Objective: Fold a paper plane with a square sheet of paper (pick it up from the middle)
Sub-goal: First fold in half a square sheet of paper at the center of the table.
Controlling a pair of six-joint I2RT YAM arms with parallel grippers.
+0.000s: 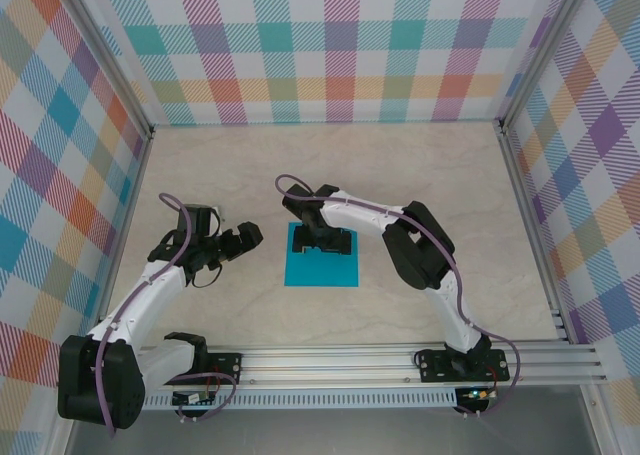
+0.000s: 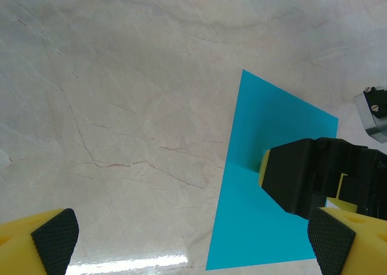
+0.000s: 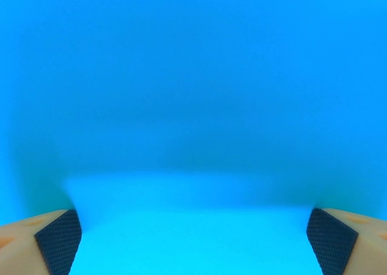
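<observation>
Jaws apart, my right gripper (image 1: 325,237) hangs over the square sheet of paper (image 1: 320,270).
It lies flat straight below; my left gripper (image 1: 248,238), also spread, stands off its left edge.

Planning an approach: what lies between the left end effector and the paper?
Bare table, in the top external view, from left end effector to paper sheet.
</observation>
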